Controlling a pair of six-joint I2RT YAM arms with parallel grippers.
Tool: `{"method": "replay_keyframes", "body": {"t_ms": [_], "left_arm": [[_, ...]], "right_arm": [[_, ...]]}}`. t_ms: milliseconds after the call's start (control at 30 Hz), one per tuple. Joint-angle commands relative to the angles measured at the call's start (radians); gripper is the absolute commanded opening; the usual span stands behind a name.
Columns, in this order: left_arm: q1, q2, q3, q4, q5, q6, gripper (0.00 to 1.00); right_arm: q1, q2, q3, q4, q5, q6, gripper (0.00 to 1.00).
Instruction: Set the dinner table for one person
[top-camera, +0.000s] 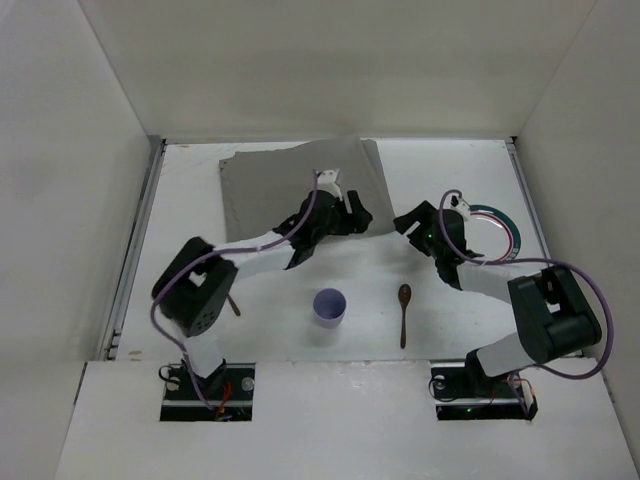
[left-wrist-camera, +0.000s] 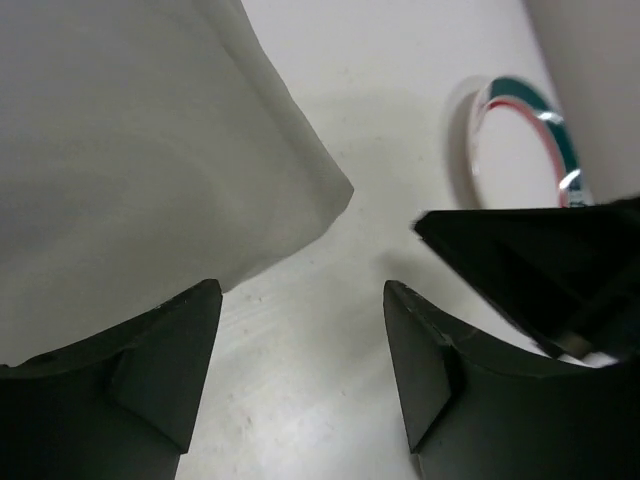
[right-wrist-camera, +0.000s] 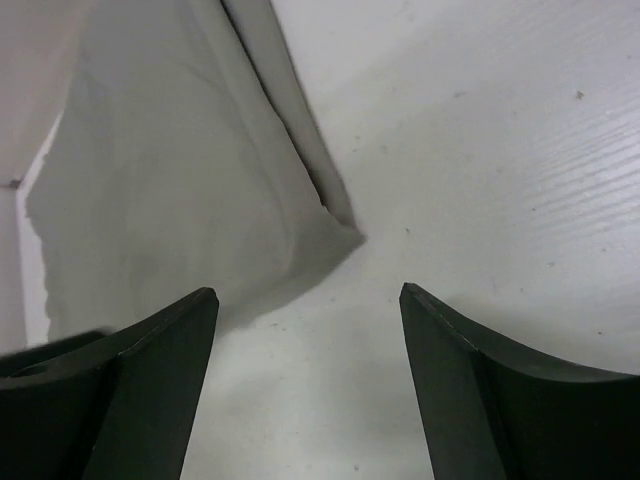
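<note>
Wide view from above: the counter (top-camera: 450, 170), a big flat matte white rectangle with metal rails down its side edges, fills the floor of the white-walled bay and carries everything. Toward its far edge, left of centre, lies the grey cloth mat (top-camera: 280, 190), soft, a little rumpled and askew to the counter's edges.

Both arms meet at the mat's near right corner. The left claw (top-camera: 352, 215) sits right there, released. Its two black wedge-shaped fingers (left-wrist-camera: 170, 360) are spread with only bare white surface between them, and the cloth's pointed corner lies just ahead. The right claw (top-camera: 408, 222) faces in from the right, also released, jaws wide, grasping nothing, with the same cloth corner in front of it.

By the right edge sits a round white plate (top-camera: 495, 235) with a teal and pink rim band, partly under the right arm. Toward the near edge, around the middle, stands a lilac cup (top-camera: 330, 305), round and open-topped. Just to its right lies a dark wooden spoon (top-camera: 404, 312), bowl toward the far edge.
</note>
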Motion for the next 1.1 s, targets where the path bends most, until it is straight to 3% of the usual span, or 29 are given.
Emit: {"method": "replay_keyframes", "body": {"t_ms": [0,200,400,467,667,933,1067], "left_arm": [[0.032,-0.246,-0.145,0.084,-0.117,-0.078,0.65],[0.096,-0.499,-0.487,-0.079,-0.367,-0.235,0.65],[0.231,-0.628,-0.667,-0.168,-0.415,-0.31,0.63],[0.281,-0.636,-0.692,-0.188,-0.413,-0.336,0.63],[0.381,-0.559,-0.713,-0.18,-0.381,-0.392,0.59],[0.4,-0.48,-0.712,-0.071,-0.384,-0.433,0.51],[0.398,-0.47,-0.704,-0.018,-0.379,-0.442,0.42]], "right_arm": [[0.02,0.027,0.077,-0.049,0.037,0.035,0.79],[0.036,0.116,0.141,-0.101,0.034,0.083,0.72],[0.036,0.199,0.232,-0.176,0.029,0.095,0.66],[0.036,0.216,0.246,-0.19,0.035,0.108,0.65],[0.036,0.27,0.29,-0.196,0.037,0.131,0.48],[0.024,0.287,0.292,-0.198,0.026,0.149,0.18],[0.028,0.244,0.258,-0.175,0.035,0.151,0.13]]}}
